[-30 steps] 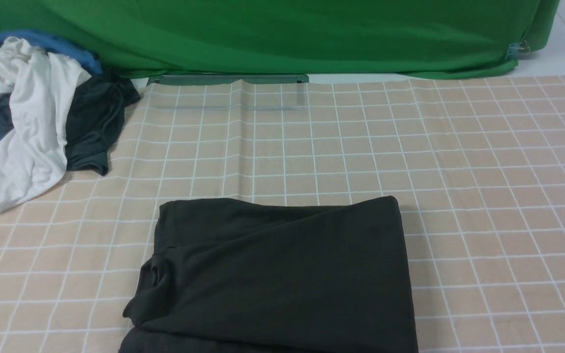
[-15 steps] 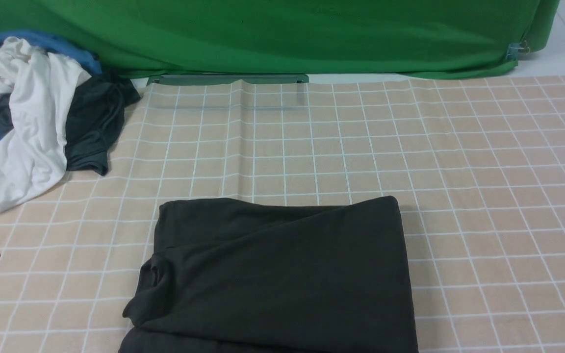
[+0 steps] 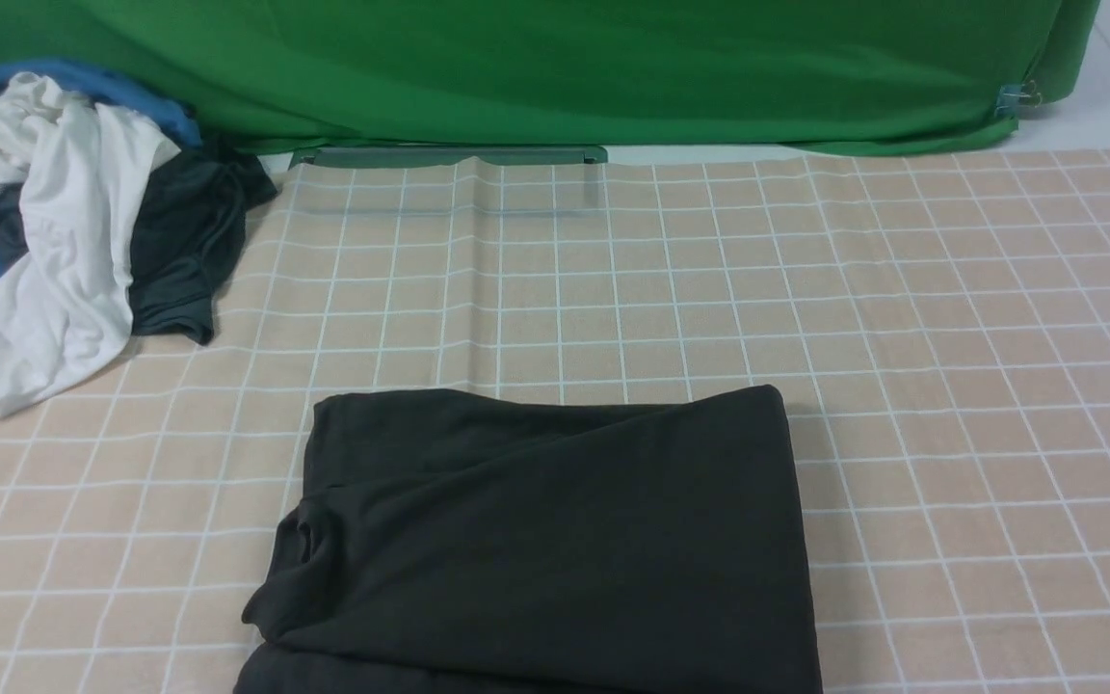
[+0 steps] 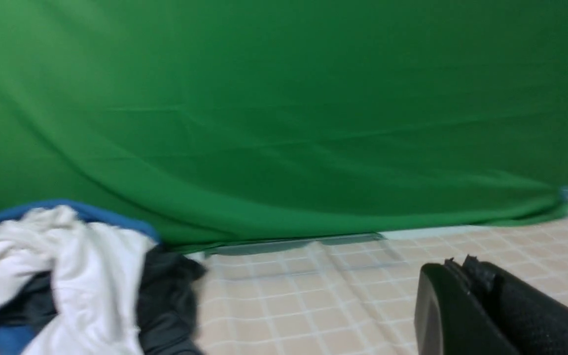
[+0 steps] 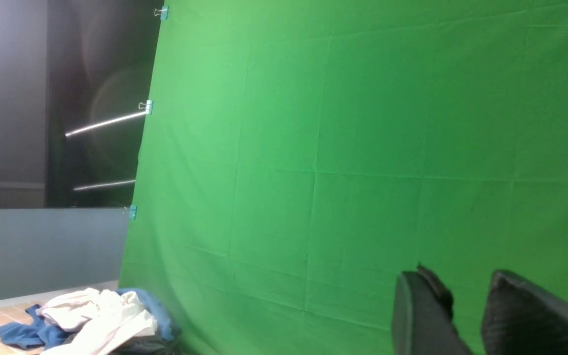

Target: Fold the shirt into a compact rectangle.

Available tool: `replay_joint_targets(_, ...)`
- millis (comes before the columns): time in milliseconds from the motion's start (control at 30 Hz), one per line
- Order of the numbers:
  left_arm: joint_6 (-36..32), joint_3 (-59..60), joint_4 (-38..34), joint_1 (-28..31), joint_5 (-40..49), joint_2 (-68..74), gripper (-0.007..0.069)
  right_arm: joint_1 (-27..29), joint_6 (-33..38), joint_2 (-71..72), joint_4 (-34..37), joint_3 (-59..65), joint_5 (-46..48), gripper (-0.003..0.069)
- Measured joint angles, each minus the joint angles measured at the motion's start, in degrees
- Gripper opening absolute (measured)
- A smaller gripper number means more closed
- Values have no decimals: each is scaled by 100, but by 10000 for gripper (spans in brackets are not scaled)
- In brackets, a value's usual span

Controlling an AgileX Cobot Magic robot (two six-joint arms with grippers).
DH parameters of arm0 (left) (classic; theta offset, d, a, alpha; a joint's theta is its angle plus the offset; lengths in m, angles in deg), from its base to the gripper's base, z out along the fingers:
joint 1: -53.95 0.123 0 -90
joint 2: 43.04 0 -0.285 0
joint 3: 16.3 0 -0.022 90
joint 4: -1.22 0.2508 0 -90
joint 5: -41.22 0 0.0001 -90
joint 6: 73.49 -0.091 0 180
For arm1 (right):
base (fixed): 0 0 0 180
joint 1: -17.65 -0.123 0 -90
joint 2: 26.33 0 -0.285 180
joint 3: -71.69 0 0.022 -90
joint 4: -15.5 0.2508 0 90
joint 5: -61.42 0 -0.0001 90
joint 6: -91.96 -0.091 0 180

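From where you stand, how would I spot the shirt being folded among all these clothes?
Start at the green backdrop and come down the checked tablecloth to its near edge. The shirt lies there alone, a flat black folded rectangle. The heap of clothes in the far left corner is crumpled white, blue and dark grey.
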Motion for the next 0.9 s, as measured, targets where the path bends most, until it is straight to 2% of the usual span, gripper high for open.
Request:
replay_joint_targets(167, -40, 1071, 33, 447, -212, -313, 19, 0, -12, 0, 0, 0, -6, 236)
replay_joint_targets(267, -40, 1392, 33, 499, -243, -324, 19, 0, -12, 0, 0, 2, -6, 237)
replay_joint_targets(433, -40, 1434, 165, 525, 109, -324, 19, 0, -17, 0, 0, 7, -12, 237)
replay_joint_targets(900, -40, 1439, 210, 525, 158, -324, 19, 0, -23, 0, 0, 7, -17, 237)
